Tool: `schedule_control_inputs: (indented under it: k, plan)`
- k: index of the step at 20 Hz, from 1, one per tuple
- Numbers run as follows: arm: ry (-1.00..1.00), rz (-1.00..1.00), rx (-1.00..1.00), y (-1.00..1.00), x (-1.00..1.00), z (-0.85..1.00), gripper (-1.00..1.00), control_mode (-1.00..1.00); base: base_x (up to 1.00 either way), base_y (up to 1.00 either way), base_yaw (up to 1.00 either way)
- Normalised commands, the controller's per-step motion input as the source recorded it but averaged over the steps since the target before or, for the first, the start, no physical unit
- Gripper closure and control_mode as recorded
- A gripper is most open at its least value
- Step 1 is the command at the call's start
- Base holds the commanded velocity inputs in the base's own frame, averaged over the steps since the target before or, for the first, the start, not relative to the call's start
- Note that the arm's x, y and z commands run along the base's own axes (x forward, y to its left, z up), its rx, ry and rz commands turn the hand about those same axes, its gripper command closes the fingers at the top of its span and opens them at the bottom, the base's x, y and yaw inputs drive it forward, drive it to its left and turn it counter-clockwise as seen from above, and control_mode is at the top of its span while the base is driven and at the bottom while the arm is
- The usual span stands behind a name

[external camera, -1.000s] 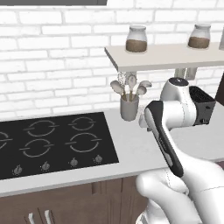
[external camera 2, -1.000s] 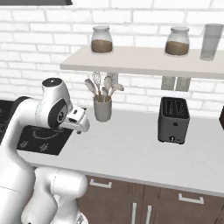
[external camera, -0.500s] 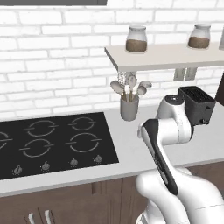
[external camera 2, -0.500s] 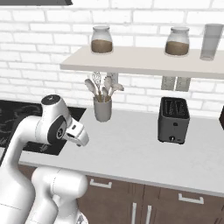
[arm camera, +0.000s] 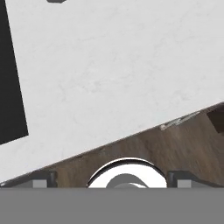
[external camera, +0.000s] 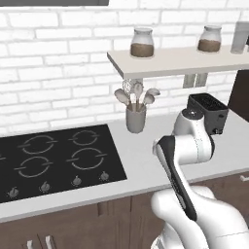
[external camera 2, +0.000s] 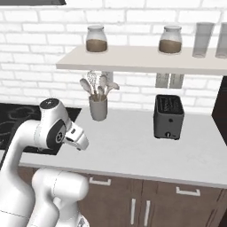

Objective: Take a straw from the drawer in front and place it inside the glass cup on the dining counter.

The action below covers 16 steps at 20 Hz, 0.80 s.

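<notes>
White stone bench (external camera 2: 133, 146) with dark brown wood fronts below it; the arm folds low over the bench's front edge. Tool (arm camera: 111, 178) points downward, its two dark fingertips set wide apart at the bottom of the hand view, nothing between them. That view looks across the white top to the front edge, and beyond it to a strip of brown wood carrying a pale handle (arm camera: 179, 121); I judge this to be the front of the drawer (arm camera: 144, 151), shut as far as can be seen. The straw is presumably inside it, so its long axis cannot be judged. The drawer front lies below and ahead of the tool, with the handle off to one side, its length running along the bench edge. The coming move likely is the base turning to the right, with the arm held folded as it is. On the bench: a black hob (external camera: 53, 158), a grey utensil pot (external camera 2: 98, 107), a black toaster (external camera 2: 168, 116). Jars (external camera 2: 96, 39) sit on the shelf above. The glass cup and the dining counter are presumably elsewhere in the room.
</notes>
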Motion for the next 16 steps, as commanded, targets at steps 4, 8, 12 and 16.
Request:
schedule_control_inputs:
  k: [4, 8, 12, 16]
  plan:
    - [0.0, 0.0, 0.0, 0.0, 0.0, 0.0, -1.0, 1.0, -0.47, 0.38, -0.26]
    - [0.0, 0.0, 0.0, 0.0, 0.0, 0.0, -1.0, 1.0, -0.53, 0.5, -0.37]
    - [0.0, 0.0, 0.0, 0.0, 0.0, 0.0, -1.0, 1.0, -0.53, 0.53, -0.46]
    - [0.0, 0.0, 0.0, 0.0, 0.0, 0.0, -1.0, 1.0, -0.56, 0.4, -0.56]
